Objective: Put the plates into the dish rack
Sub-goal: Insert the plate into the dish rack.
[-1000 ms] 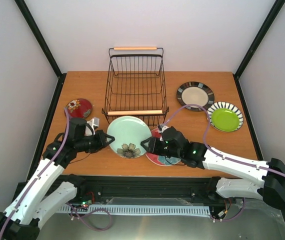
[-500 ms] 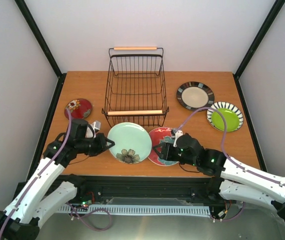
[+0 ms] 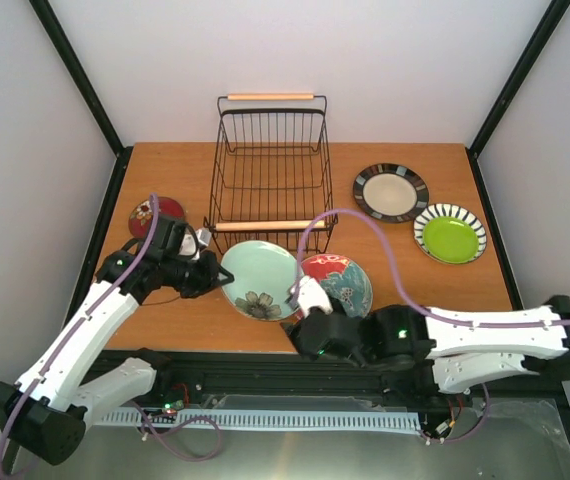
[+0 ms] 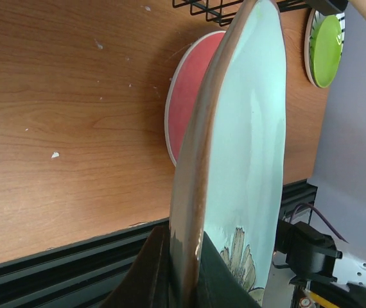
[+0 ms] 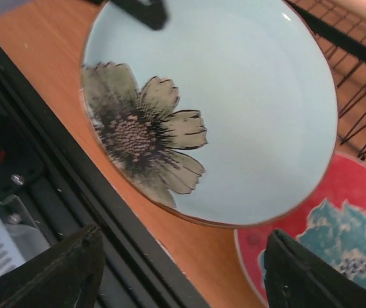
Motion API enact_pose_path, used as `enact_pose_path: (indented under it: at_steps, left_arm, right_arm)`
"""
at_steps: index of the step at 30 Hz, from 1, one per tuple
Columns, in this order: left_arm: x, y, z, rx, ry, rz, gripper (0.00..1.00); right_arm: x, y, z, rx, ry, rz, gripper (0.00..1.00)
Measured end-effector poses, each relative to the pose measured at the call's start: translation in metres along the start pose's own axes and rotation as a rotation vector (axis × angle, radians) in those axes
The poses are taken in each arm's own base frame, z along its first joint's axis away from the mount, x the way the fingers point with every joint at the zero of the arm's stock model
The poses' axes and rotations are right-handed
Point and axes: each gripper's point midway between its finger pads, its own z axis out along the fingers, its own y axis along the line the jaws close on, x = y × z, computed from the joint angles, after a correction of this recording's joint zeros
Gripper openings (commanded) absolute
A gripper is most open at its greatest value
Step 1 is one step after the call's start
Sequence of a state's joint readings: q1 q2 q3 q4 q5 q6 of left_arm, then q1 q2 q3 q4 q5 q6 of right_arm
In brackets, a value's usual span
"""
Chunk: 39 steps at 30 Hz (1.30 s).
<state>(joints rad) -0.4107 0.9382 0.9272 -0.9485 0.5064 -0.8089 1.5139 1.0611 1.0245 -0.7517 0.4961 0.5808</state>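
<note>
Plates first: the mint green plate (image 3: 260,280) is clamped at its left rim between the closed fingers of the left gripper (image 3: 208,273). The left wrist view shows the plate edge-on with a finger (image 4: 149,273) on either face, clear of the table (image 3: 415,285). In the top view its right edge overlaps the red plate with teal flower (image 3: 340,283), which lies flat.

The left wrist is bent rightward. The forearm runs up the table's left side from the near-edge base and partly covers the small dark red plate (image 3: 168,210).

The right gripper (image 3: 297,318) has its jaws wide apart and holds nothing. It points at the two near plates, and the arm is raised high above the near edge.

The dish rack (image 3: 270,170) stands just behind. The black-rimmed cream plate (image 3: 391,191) and the lime green plate (image 3: 451,233) lie to its right.
</note>
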Motion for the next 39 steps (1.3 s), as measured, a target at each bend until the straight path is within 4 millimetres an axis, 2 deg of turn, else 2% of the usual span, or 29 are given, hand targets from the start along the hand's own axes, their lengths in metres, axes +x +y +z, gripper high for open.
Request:
enact_pose_path:
  at_steps: [7, 17, 31, 35, 39]
  left_arm:
    - [-0.003, -0.008, -0.003, 0.000, 0.013, 0.020, 0.01]
    - [0.002, -0.005, -0.003, -0.011, 0.041, 0.014, 0.01]
    - [0.004, -0.007, -0.003, 0.002, 0.054, 0.016, 0.01]
    - [0.006, -0.007, -0.003, 0.006, 0.061, 0.014, 0.01]
    - [0.008, -0.006, -0.003, 0.002, 0.068, 0.009, 0.01]
  right_arm:
    - [-0.003, 0.039, 0.013, 0.174, 0.014, -0.353, 0.67]
    - [-0.007, 0.052, 0.036, 0.323, 0.025, -0.561, 0.69]
    - [-0.004, 0.054, 0.051, 0.342, 0.045, -0.617, 0.81]
    - [-0.006, 0.046, 0.065, 0.372, 0.060, -0.616, 0.79]
    - [-0.016, 0.033, 0.075, 0.406, 0.057, -0.593, 0.72]
